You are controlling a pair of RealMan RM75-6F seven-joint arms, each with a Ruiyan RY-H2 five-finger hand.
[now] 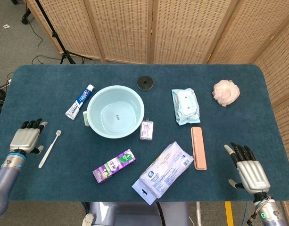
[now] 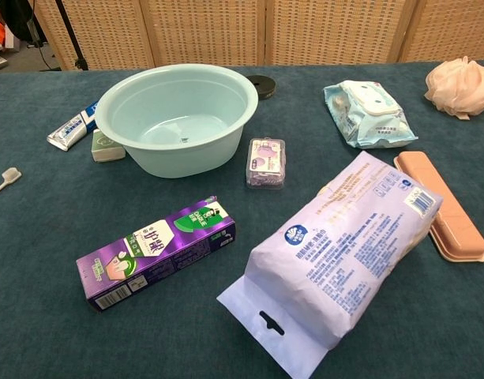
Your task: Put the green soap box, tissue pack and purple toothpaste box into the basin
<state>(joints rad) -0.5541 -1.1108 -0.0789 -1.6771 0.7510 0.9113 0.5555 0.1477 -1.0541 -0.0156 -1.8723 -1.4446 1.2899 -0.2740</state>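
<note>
Left robot hand [image 1: 26, 138] at the far left edge of the blue tabletop [image 1: 50, 89], fingers apart, holding nothing, just beside a white toothbrush [image 1: 50, 148] lying flat. Further right, a blue-and-white toothpaste tube [image 1: 80, 101] angled toward the light blue basin [image 1: 94, 123]. Green soap box [image 2: 106, 146] tucked against the basin's left wall, touching or nearly touching it, outside the bowl. Basin upright, nothing inside. In front of it, purple toothpaste box [image 1: 114, 165] flat on the tabletop, well apart from the basin. Small black disc [image 1: 145, 82] behind the basin, near the tabletop's far edge. Small clear box with purple contents [image 1: 146, 130] just right of the basin. Tissue pack [image 1: 163, 172], large and pale lilac, lying diagonally near the front edge, between the purple box and a pink case [image 1: 198, 147]; in the chest view its upper right corner overlaps the case's edge. Wet-wipe packet [image 1: 185, 106] behind the case. Pink bath sponge [image 1: 226, 92] toward the far right corner. Right robot hand [image 1: 246, 169] at the near right, fingers spread, empty, well apart from every object.
</note>
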